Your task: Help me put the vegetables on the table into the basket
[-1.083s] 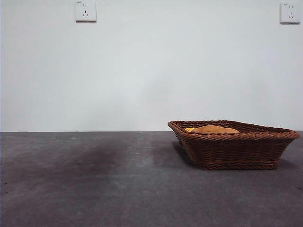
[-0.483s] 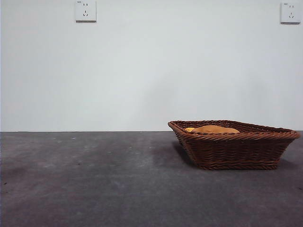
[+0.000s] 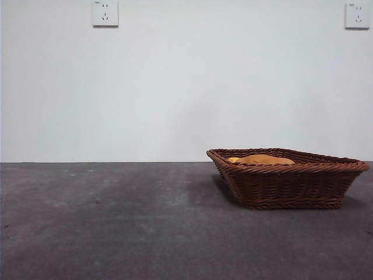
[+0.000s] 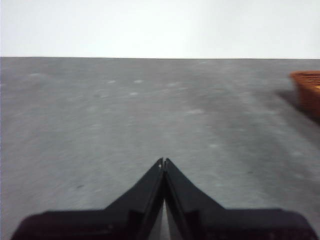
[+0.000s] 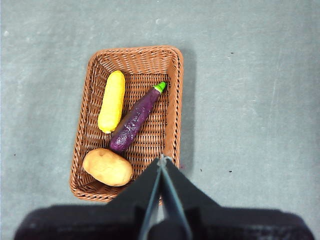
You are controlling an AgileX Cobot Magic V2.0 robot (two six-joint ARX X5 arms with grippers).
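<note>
Showing no readable text, label, brand, number or sign in any view. Carrying only tiny dark marks, too small to read, at the top corner of each of the two white wall sockets [image 3: 105, 13] [image 3: 356, 16] in the front view. Bearing no print on the basket [image 5: 176, 100], the vegetables inside it, the table [image 3: 116, 221] or the black jaws.
</note>
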